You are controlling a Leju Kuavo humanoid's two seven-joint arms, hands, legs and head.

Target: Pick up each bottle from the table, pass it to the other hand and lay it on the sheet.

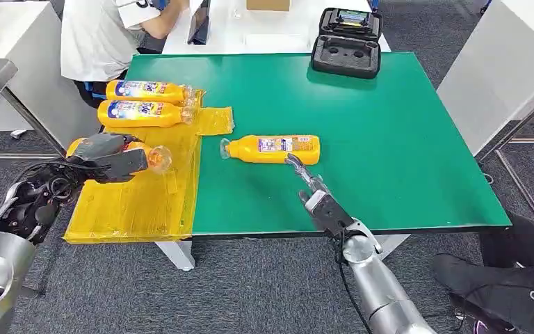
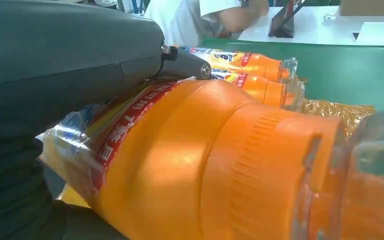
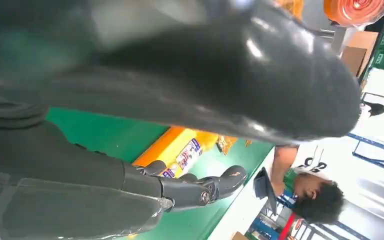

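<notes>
The left hand (image 1: pixel 108 158) gripped an orange bottle (image 1: pixel 154 157) over the yellow sheet (image 1: pixel 139 198), its fingers wrapped around the body. Two more bottles (image 1: pixel 146 101) lay side by side at the sheet's far end. The right hand (image 1: pixel 313 191) hovered with fingers spread beside a fourth bottle (image 1: pixel 272 148) lying on the green desk (image 1: pixel 389 139). A black case (image 1: pixel 348 43) sat at the far edge, near a seated person (image 1: pixel 104 35).

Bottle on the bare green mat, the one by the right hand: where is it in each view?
Head view: the lone bottle lies on its side mid-table, just beyond the right hand.
Left wrist view: not in it.
Right wrist view: its label shows past the dark fingers.
Shared landmark: green table, also.
</notes>
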